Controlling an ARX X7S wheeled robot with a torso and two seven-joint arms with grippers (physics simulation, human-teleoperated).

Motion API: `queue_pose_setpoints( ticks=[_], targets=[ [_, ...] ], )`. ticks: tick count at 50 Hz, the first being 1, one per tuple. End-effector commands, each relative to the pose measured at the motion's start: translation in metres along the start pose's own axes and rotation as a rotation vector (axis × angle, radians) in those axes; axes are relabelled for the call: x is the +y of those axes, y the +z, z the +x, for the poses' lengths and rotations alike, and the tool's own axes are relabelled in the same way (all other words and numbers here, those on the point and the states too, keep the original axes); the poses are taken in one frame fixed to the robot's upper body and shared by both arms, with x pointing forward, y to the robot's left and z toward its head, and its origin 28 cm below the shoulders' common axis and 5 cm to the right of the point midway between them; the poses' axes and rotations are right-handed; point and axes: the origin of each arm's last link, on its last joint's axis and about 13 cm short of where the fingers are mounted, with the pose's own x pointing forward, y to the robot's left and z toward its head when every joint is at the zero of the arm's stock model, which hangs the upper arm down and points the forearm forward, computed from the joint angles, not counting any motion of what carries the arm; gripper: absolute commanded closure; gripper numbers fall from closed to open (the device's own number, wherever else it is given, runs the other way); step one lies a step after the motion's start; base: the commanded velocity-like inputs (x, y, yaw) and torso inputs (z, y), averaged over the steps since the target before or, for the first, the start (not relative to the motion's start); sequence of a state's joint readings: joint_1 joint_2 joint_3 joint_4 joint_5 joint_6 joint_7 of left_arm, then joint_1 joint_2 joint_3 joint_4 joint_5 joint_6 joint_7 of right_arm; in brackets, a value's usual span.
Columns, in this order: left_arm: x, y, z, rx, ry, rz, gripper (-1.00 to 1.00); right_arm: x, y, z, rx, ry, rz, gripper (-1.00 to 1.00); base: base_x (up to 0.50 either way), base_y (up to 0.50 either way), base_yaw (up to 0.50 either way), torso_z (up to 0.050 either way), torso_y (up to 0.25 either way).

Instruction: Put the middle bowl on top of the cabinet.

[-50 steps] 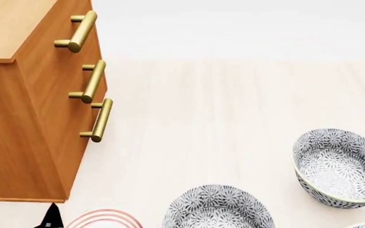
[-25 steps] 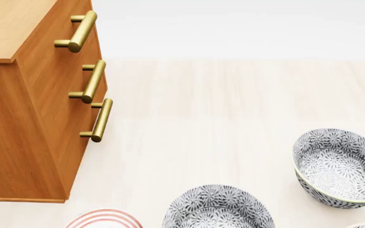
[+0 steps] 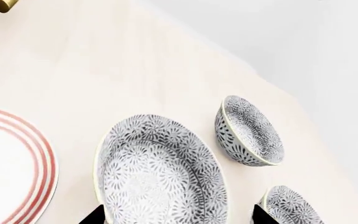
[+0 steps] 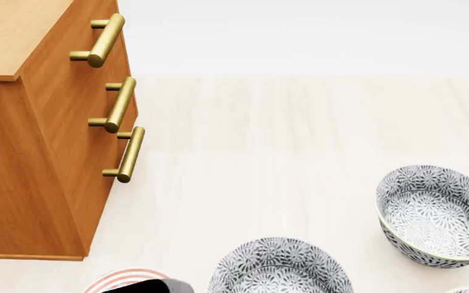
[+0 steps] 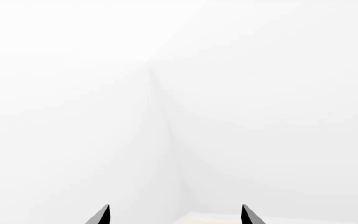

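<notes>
Left gripper [image 3: 174, 215], fingers spread, hovers over the middle bowl [image 3: 160, 172] on the table [image 4: 283, 134], beside the cabinet [image 4: 31, 152]; closing off-centre, it might tip the bowl onto the striped plate [image 3: 11, 163]

The middle bowl [image 3: 163, 172] is showing a dense dark grey-and-white floral pattern inside and out, edged by a thin pale rim. The two other bowls, one [image 3: 249, 131] farther off and one [image 3: 289, 206] at the frame edge, are wearing the same grey-and-white flower print. The plate [image 3: 14, 163] is showing white with concentric red-pink rings near its edge. The cabinet [image 4: 43, 152] is glowing orange-brown with visible wood grain, its top a lighter wood tone, and its three bar handles [image 4: 119, 104] are shining brass-gold. The worktop [image 4: 283, 152] is appearing as pale cream wood with faint streaks. The left end effector [image 3: 175, 215] fingertips are showing black, as are those of the right end effector [image 5: 175, 215] against a plain white background.
</notes>
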State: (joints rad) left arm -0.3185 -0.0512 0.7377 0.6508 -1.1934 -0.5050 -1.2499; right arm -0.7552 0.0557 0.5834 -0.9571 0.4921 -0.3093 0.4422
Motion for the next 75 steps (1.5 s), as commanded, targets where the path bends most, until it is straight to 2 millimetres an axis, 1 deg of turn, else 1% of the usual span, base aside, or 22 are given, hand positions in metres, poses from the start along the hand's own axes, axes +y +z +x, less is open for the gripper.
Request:
queue_pose_setpoints(
  ticks=[1, 8, 19, 27, 30, 41, 46, 63, 71, 75],
  targets=[
    [0.006, 0.011, 0.015, -0.016, 0.014, -0.111, -1.0, -0.006, 0.001, -0.002, -0.021, 0.008, -0.05, -1.0, 0.0, 0.0, 0.0, 0.0, 0.0],
    [0.011, 0.012, 0.018, -0.036, 0.053, -0.105, -1.0, -0.006, 0.0, -0.001, -0.019, 0.011, -0.051, -1.0, 0.0, 0.0, 0.0, 0.0, 0.0],
    [0.022, 0.002, 0.029, -0.017, 0.089, -0.102, -1.0, -0.007, 0.002, -0.001, -0.024, 0.013, -0.052, -1.0, 0.0, 0.0, 0.0, 0.0, 0.0],
    [0.025, -0.004, 0.037, 0.001, 0.064, -0.091, -1.0, -0.006, 0.003, -0.002, -0.027, 0.017, -0.051, -1.0, 0.0, 0.0, 0.0, 0.0, 0.0],
    [0.026, -0.007, 0.038, -0.033, 0.027, -0.039, -1.0, -0.006, 0.004, -0.002, -0.028, 0.017, -0.05, -1.0, 0.0, 0.0, 0.0, 0.0, 0.0],
    [0.031, -0.009, 0.043, -0.099, 0.004, -0.023, -1.0, -0.005, 0.005, -0.002, -0.031, 0.021, -0.05, -1.0, 0.0, 0.0, 0.0, 0.0, 0.0],
    [0.037, -0.014, 0.048, -0.114, 0.01, -0.022, -1.0, -0.006, 0.006, -0.002, -0.032, 0.021, -0.05, -1.0, 0.0, 0.0, 0.0, 0.0, 0.0],
    [0.047, -0.027, 0.052, -0.088, 0.017, -0.047, -1.0, -0.008, 0.007, -0.002, -0.033, 0.027, -0.049, -1.0, 0.0, 0.0, 0.0, 0.0, 0.0],
    [0.051, -0.032, 0.058, -0.07, 0.024, -0.053, -1.0, -0.008, 0.007, -0.002, -0.035, 0.029, -0.048, -1.0, 0.0, 0.0, 0.0, 0.0, 0.0],
    [0.052, -0.035, 0.065, -0.045, 0.017, -0.033, -1.0, -0.009, 0.008, -0.002, -0.037, 0.027, -0.048, -1.0, 0.0, 0.0, 0.0, 0.0, 0.0]
  ],
)
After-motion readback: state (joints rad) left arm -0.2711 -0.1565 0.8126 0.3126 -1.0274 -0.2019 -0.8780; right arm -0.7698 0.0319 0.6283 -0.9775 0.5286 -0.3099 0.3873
